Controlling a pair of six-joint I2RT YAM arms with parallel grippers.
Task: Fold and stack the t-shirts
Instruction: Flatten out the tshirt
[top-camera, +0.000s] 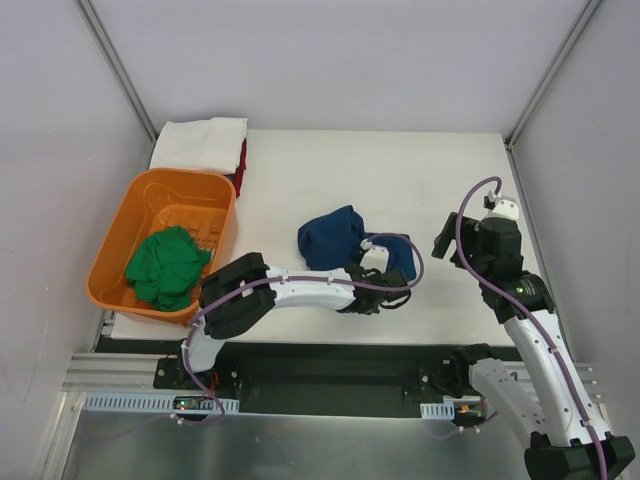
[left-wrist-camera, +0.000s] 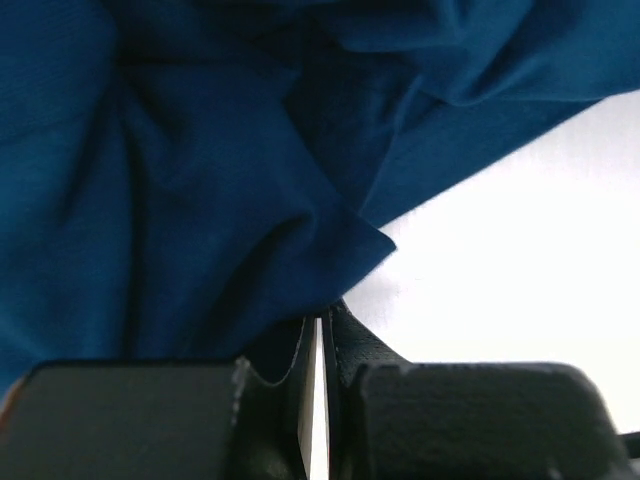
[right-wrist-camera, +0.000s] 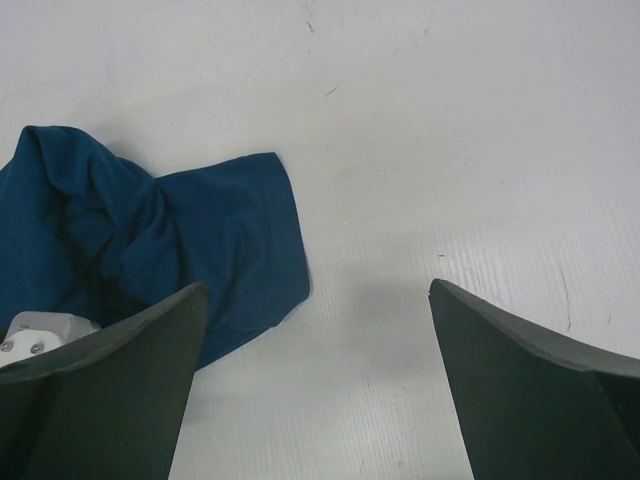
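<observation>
A crumpled navy blue t-shirt (top-camera: 335, 238) lies mid-table, near the front edge. My left gripper (top-camera: 385, 290) is at the shirt's near right side. In the left wrist view the jaws (left-wrist-camera: 322, 315) are pressed together, with a corner of the navy cloth (left-wrist-camera: 200, 180) pinched at their tips. My right gripper (top-camera: 445, 245) hovers to the right of the shirt. Its fingers stand wide open (right-wrist-camera: 315, 290) over bare table, with the navy shirt (right-wrist-camera: 200, 230) off to their left. A green t-shirt (top-camera: 165, 265) sits bunched in the orange tub. A folded white t-shirt (top-camera: 200, 143) lies on a red one (top-camera: 241, 165) at the back left.
The orange plastic tub (top-camera: 140, 195) stands at the table's left edge. Grey walls close in the back and both sides. The white table (top-camera: 400, 180) stretches behind and to the right of the navy shirt.
</observation>
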